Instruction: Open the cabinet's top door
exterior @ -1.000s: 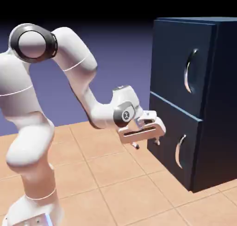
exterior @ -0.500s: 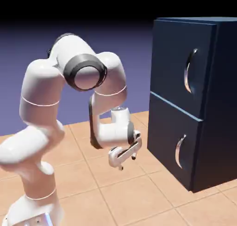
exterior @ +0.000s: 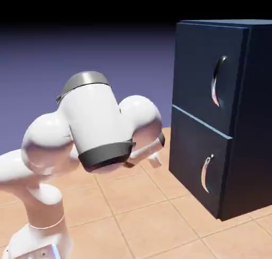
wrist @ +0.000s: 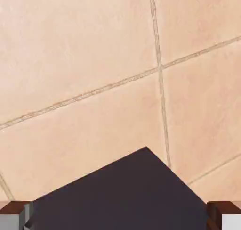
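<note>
1. The cabinet (exterior: 255,125) stands at the exterior view's right; its top door (exterior: 204,75) is closed, above the lower door (exterior: 196,157).
2. The gripper (wrist: 120,216) is released, fingertips wide apart – mostly hidden behind the arm (exterior: 98,122), left of the cabinet.
3. The hand view shows floor tiles (wrist: 70,50) and a dark angular shape (wrist: 127,191) – unidentifiable.
</note>
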Motion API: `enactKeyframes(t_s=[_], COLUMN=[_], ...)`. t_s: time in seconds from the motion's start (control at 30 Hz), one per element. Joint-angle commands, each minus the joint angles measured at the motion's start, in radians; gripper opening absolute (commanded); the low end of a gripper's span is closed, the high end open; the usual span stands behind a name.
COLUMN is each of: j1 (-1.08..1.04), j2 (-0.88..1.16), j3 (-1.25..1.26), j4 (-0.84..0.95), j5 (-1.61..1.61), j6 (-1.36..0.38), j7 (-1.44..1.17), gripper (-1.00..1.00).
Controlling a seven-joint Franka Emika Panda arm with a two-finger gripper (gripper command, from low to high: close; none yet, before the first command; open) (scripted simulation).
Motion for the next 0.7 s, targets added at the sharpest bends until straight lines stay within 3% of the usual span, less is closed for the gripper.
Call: enactKeyframes(t_s=[0.0, 0.37, 0.6, 0.63, 0.67], j1=[-0.034, -0.403, -0.26, -0.26, -0.26], j2=[0.034, 0.412, 0.393, 0.393, 0.393], j3=[0.036, 0.427, 0.373, 0.373, 0.373], j4=[0.006, 0.072, 0.214, 0.214, 0.214], j5=[-0.044, -0.522, -0.585, -0.585, -0.585], j6=[-0.009, -0.104, -0.115, -0.115, -0.115], j7=[-0.031, -0.37, -0.375, -0.375, -0.375], gripper=[0.0, 0.0, 0.0, -1.0, -1.0])
